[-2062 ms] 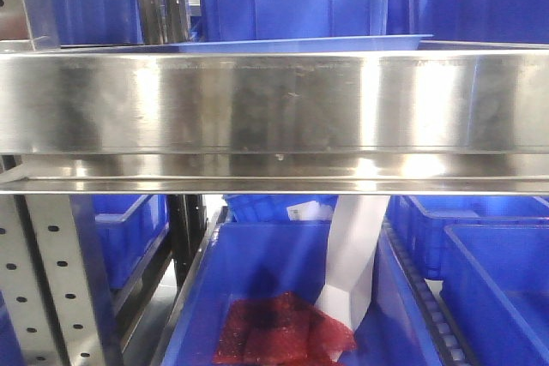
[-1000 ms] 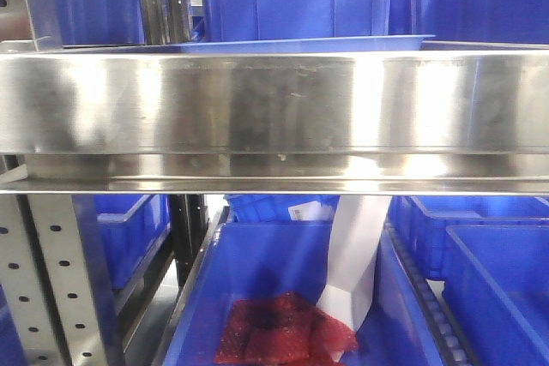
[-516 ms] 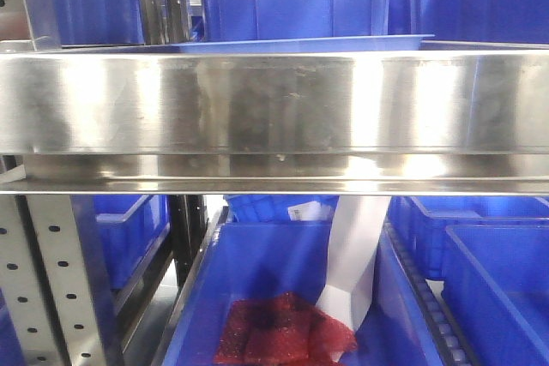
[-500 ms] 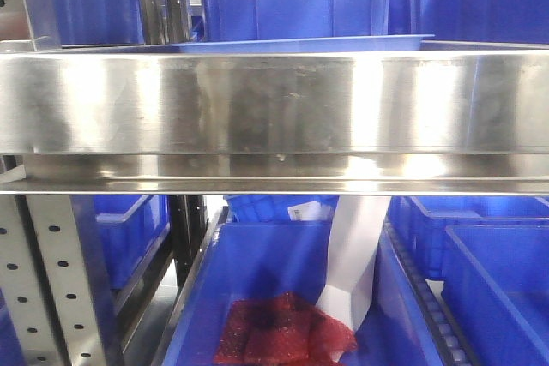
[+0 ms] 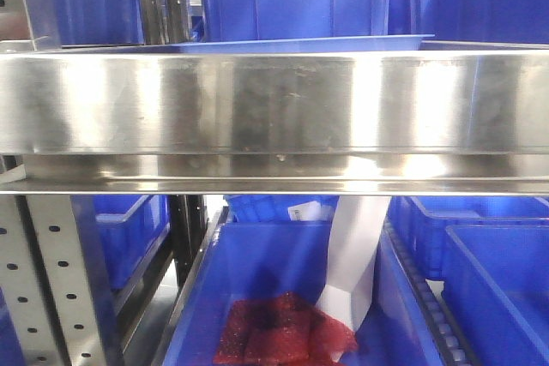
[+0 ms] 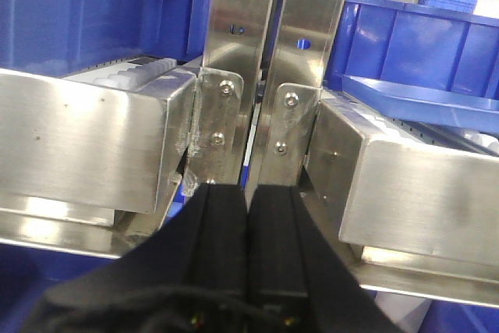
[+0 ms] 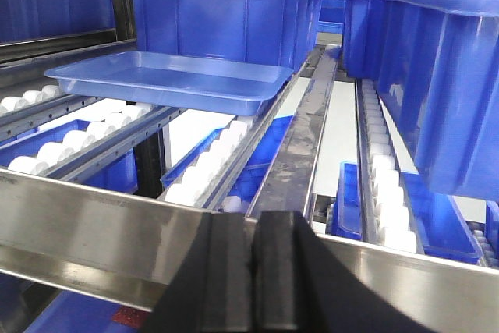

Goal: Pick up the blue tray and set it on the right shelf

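The blue tray (image 7: pixel 171 79) lies flat on the white rollers of the right shelf (image 7: pixel 93 224), behind its shiny steel front lip. In the front view only the tray's rim (image 5: pixel 300 43) shows above the lip (image 5: pixel 274 109). In the left wrist view the tray (image 6: pixel 421 99) sits at the right, past the lip (image 6: pixel 413 185). My right gripper (image 7: pixel 256 224) is shut and empty, just in front of the lip and apart from the tray. My left gripper (image 6: pixel 248 193) is shut and empty, facing the two steel uprights (image 6: pixel 265 60).
Deep dark-blue bins (image 7: pixel 226 17) stand behind the tray and to its right (image 7: pixel 437 76). More bins fill the level below (image 5: pixel 274 289), one holding a red bag (image 5: pixel 283 332) and a white sheet (image 5: pixel 356 255). A perforated grey upright (image 5: pixel 60 280) stands at the lower left.
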